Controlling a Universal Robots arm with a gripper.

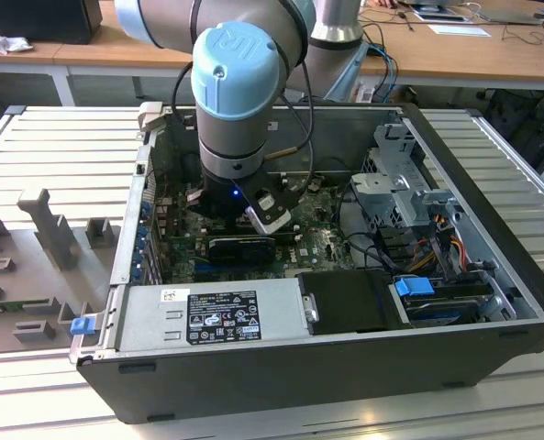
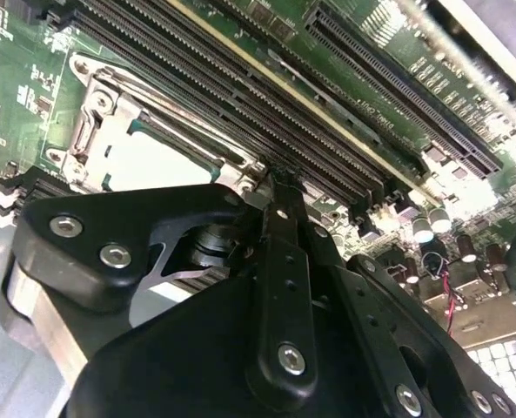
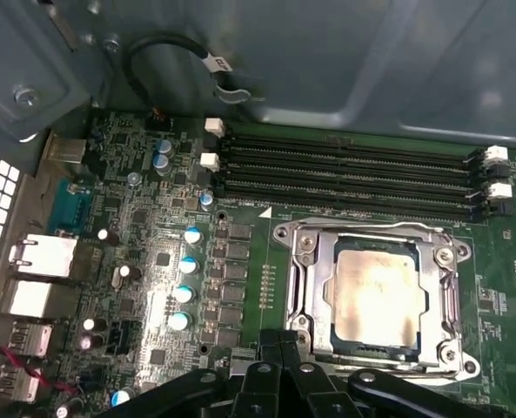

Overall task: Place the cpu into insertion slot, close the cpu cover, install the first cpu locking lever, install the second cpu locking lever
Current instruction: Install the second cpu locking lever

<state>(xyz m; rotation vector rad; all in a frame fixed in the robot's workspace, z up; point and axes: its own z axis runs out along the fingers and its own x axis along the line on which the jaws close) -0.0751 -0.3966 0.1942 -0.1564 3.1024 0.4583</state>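
Already seated, the cpu [image 3: 375,296] lies in the insertion slot [image 3: 327,335] with the cpu cover [image 3: 314,261] closed around it.
Just beyond the tips of the fingers [image 3: 279,344], which are pressed together on nothing, sits the socket; past it run the memory slots [image 3: 345,174], all inside the computer case [image 1: 492,339].

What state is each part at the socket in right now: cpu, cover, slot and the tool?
cpu: seated flat in the insertion slot, silvery top showing.
cpu cover: closed down, framing the chip.
insertion slot: occupied, pin field hidden by the chip.
memory slots: one holds a module, the others look empty.
tool: at the socket's edge, holding nothing that can be seen.
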